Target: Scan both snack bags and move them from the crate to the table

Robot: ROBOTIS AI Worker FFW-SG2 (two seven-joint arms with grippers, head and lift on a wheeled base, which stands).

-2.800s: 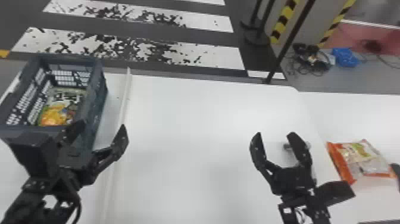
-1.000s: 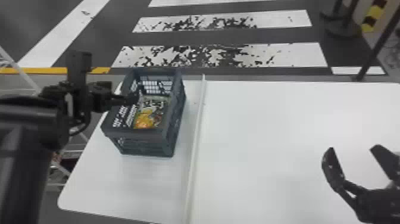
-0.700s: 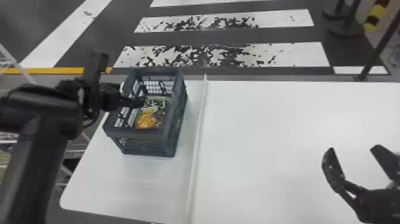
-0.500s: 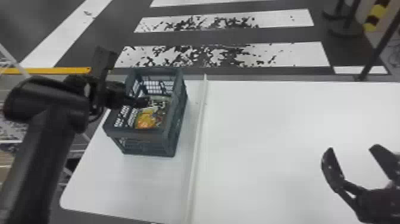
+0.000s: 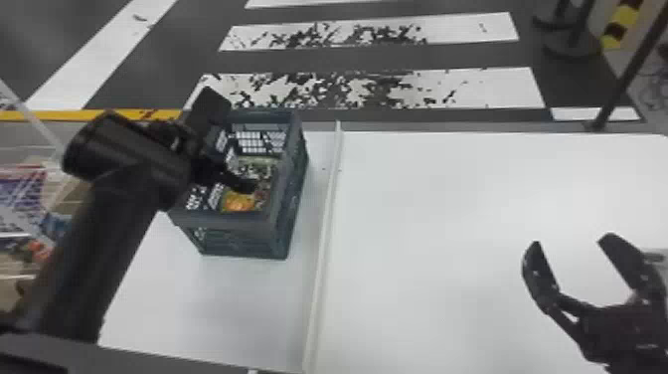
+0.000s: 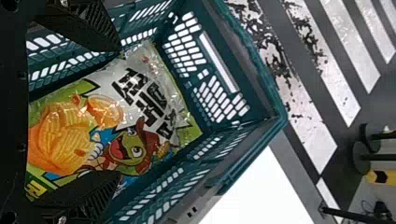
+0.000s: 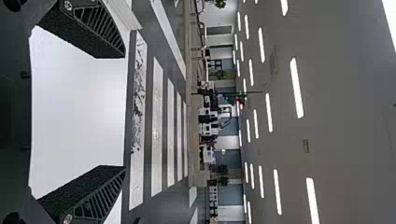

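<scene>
Over the crate (image 5: 241, 241), the left gripper (image 5: 237, 145) has its jaws parted above the snack bag (image 6: 156, 100) inside, whose cartoon face the left wrist view reveals. Right of the crate, the right gripper (image 5: 571, 241) gapes empty.

Left gripper (image 5: 231, 141) open, seemingly tilted down.

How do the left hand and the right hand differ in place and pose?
The left hand is at the crate, over a snack bag; the right hand is above the table. The left hand points down, while the right hand points more forward. Both are open.
</scene>
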